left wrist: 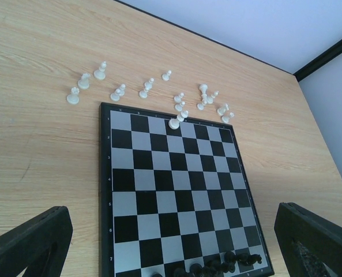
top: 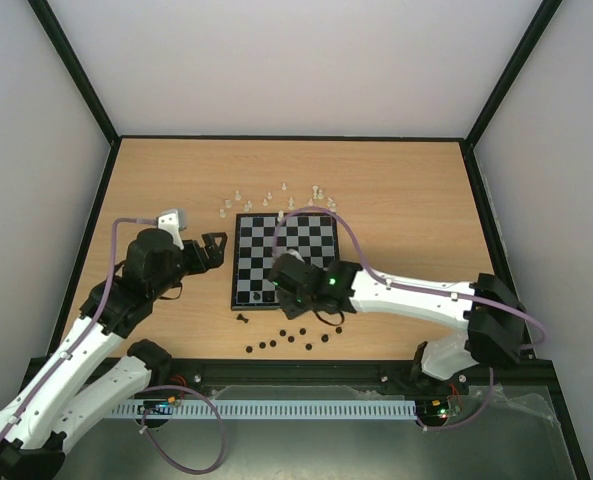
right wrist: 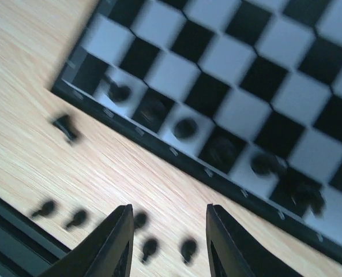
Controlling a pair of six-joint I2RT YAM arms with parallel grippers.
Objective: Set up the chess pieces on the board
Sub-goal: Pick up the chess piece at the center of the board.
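Top external view first: the board point(top: 296, 240) sits mid-table. A handful of dark pieces point(right wrist: 185, 128) line its near row, and the loose dark pieces point(top: 286, 340) are scattered on the wood between the board and my bases. One stray dark piece point(right wrist: 64, 127) lies just off the near left corner. The white pieces point(left wrist: 145, 91) are strewn past the far edge, with one white piece point(left wrist: 174, 122) on the far row itself.

My right gripper point(right wrist: 168, 210) hangs over the board's near edge, jaws partway apart with nothing between them. My left gripper point(left wrist: 172, 210) waits beside the board's left edge, jaws spread wide and also empty.

My worry is that these pieces are tiny and packed close. The right wrist view is smeared, so a sloppy pass could topple the ones already standing. My purple cable point(top: 341, 228) also arcs over the board's far right corner, so it might drag through the white ones if I swing.
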